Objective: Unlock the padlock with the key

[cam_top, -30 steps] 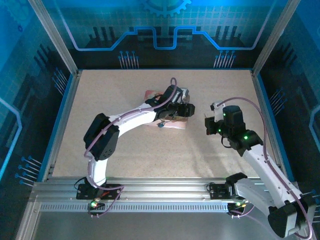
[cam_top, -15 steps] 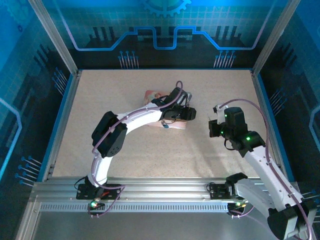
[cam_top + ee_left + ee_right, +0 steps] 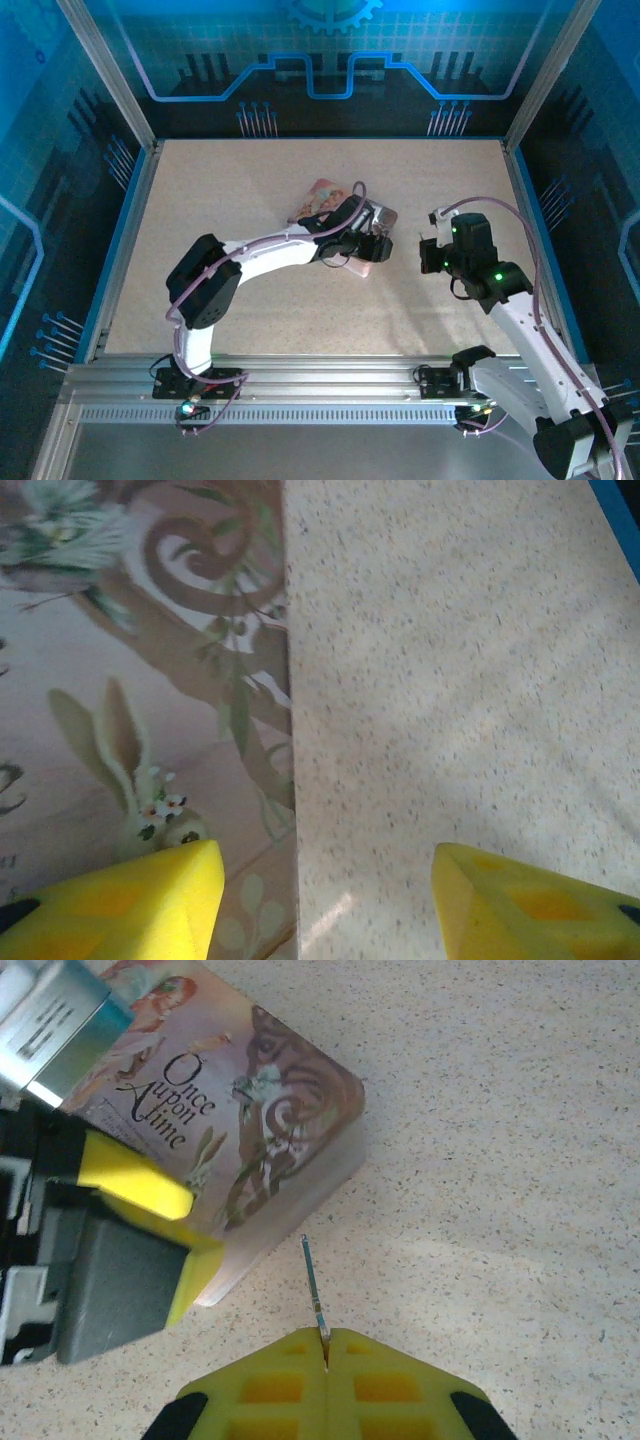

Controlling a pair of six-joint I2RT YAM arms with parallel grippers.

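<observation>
Shifted slightly right since a second ago, right pincer [image 3: 325,1338] clamped shut on key [image 3: 313,1278], blade aimed at tin [image 3: 270,1110] just beyond. Farther off, left pincer [image 3: 328,865] swung along to tin's edge, half-spread, gripping nothing: one finger above lid, other above table [image 3: 450,680].

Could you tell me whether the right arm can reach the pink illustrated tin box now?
Probably yes: bare speckled table lies between the right gripper, shut on the thin silver key, and the pink tin box; the open left gripper straddles one edge.
</observation>
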